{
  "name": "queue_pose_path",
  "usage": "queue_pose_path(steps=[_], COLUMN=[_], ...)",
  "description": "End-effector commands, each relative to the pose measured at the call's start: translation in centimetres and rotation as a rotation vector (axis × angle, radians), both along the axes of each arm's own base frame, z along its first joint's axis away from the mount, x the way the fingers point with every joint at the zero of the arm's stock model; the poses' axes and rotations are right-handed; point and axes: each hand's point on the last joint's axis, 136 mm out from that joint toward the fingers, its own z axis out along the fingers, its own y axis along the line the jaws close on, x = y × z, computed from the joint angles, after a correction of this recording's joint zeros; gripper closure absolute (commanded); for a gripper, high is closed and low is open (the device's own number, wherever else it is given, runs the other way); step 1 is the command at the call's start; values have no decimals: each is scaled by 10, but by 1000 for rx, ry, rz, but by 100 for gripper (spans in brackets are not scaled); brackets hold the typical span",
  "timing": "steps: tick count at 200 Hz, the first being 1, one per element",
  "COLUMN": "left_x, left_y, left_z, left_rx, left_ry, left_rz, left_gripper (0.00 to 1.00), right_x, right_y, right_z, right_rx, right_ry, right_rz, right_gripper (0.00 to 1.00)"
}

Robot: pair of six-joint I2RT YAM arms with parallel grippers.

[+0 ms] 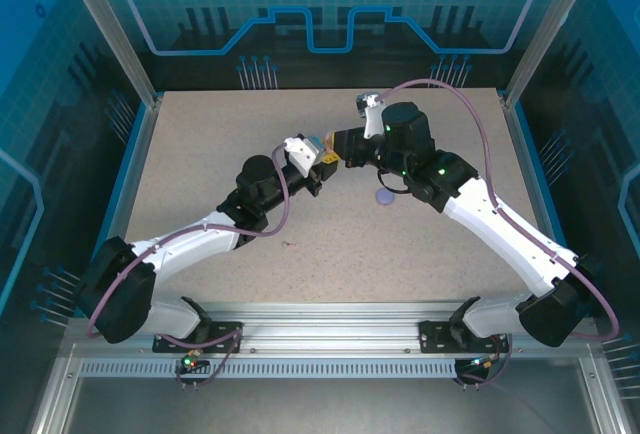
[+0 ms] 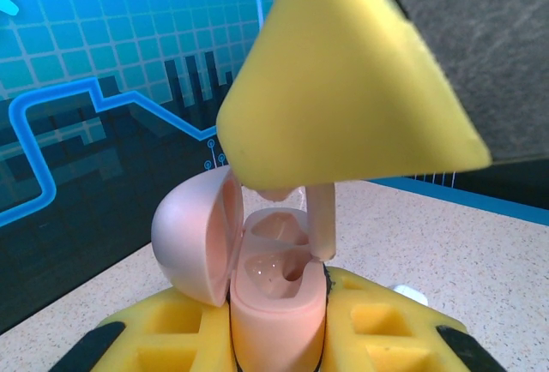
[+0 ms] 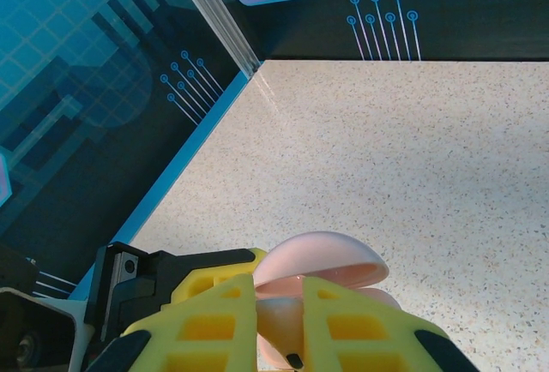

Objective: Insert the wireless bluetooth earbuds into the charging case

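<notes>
1. Nearest, in the top view, a small purple object [image 1: 385, 195] lies on the table [image 1: 200, 204], just near and right of where the two arms meet. Neither arm touches it.

2. The left gripper [image 2: 274, 333] is clamped on the lower body of the pink charging case [image 2: 276, 303], one yellow finger on each side. It holds the case clear of the table with its mouth facing the other arm. The lid [image 2: 193, 235] is swung open to the left, and both wells are exposed and empty.

3. A pink earbud [image 2: 320, 222] is directly beyond the case mouth, on its right side. Its stem runs nearly in line with the case's long axis, tip towards the case. The tip is at the right-hand rim, beside the nearer well. We cannot tell whether it touches.

4. The right gripper [image 3: 279, 321] is beyond that, its jaws narrow, and we judge them pinched on the earbud's head, which the yellow finger [image 2: 343, 81] hides.

5. In our judgement the right arm carries out the insertion. The stem must shift slightly left over the well, then travel along its own axis.
</notes>
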Motion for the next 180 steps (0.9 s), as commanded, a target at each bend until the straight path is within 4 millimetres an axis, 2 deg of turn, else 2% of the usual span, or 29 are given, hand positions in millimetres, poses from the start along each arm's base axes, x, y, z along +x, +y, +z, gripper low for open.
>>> queue_pose_path(steps=[1,123,180], left_x=[-6,-13,-11], left_y=[0,-1,2], left_z=[34,37,41], left_rx=[-51,-56,-52], left_ry=[-62,-54,-59], left_rz=[-9,-37,-19], left_gripper=[100,100,100], right_x=[0,10,1], right_y=[2,4,5], right_z=[7,-8,-25], right_rx=[10,-11,-64], right_ry=[-40,-13,0], right_rz=[-3,-20,32], right_gripper=[85,87,87])
